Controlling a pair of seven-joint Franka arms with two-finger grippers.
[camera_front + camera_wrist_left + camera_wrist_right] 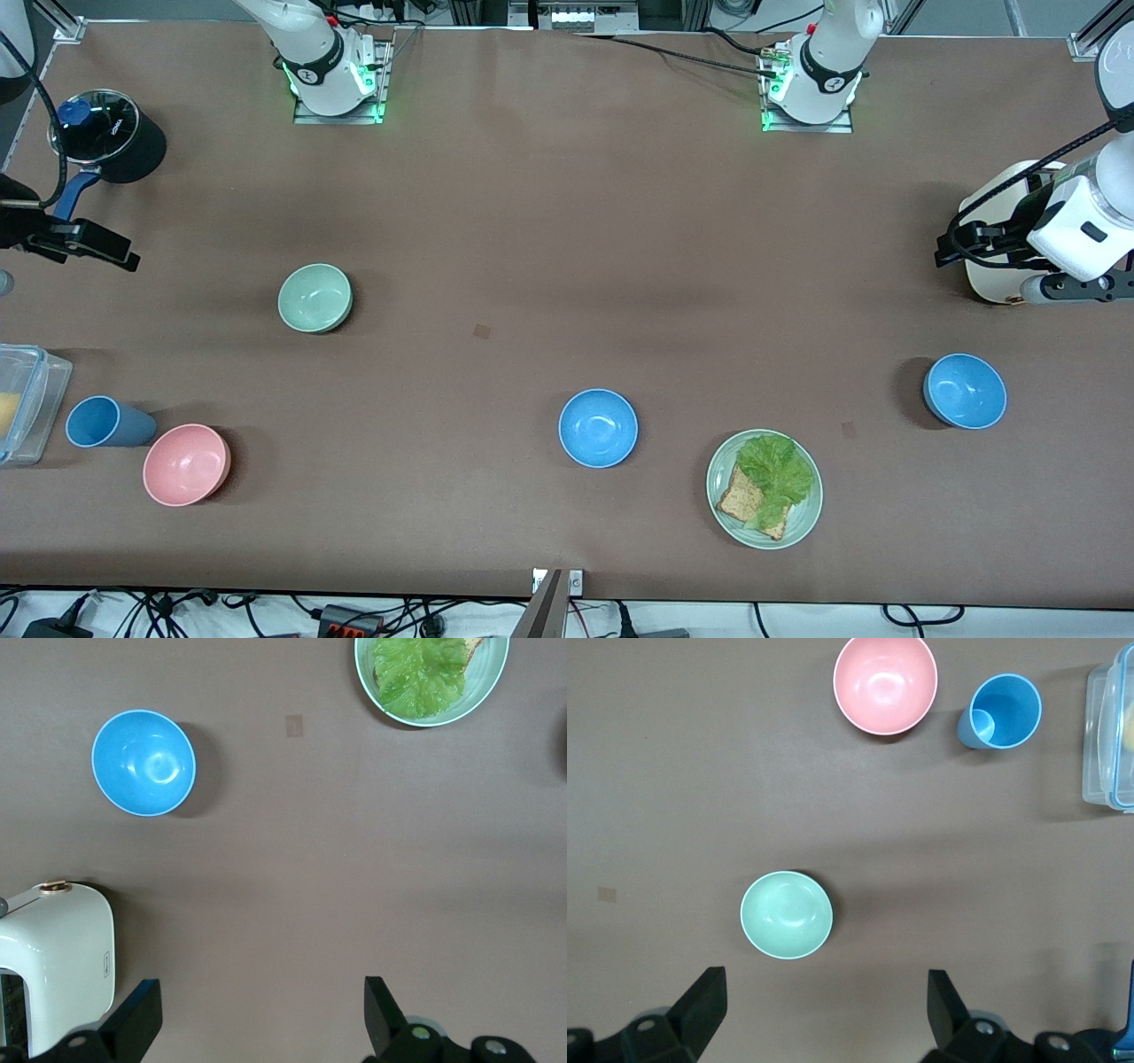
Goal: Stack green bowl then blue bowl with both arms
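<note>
The green bowl (315, 298) sits upright and empty toward the right arm's end of the table; it also shows in the right wrist view (786, 914). One blue bowl (598, 428) sits near the table's middle. A second blue bowl (965, 391) sits toward the left arm's end and shows in the left wrist view (143, 763). My right gripper (93, 244) hangs open and empty over bare table at the right arm's end (824, 1010). My left gripper (961, 244) hangs open and empty over bare table beside a white appliance (257, 1019).
A pink bowl (187, 464), a blue cup (106, 422) and a clear container (22, 403) stand at the right arm's end. A black lidded pot (106, 133) stands farther back. A plate with lettuce and toast (764, 488) lies beside the middle blue bowl. The white appliance (1001, 230) stands at the left arm's end.
</note>
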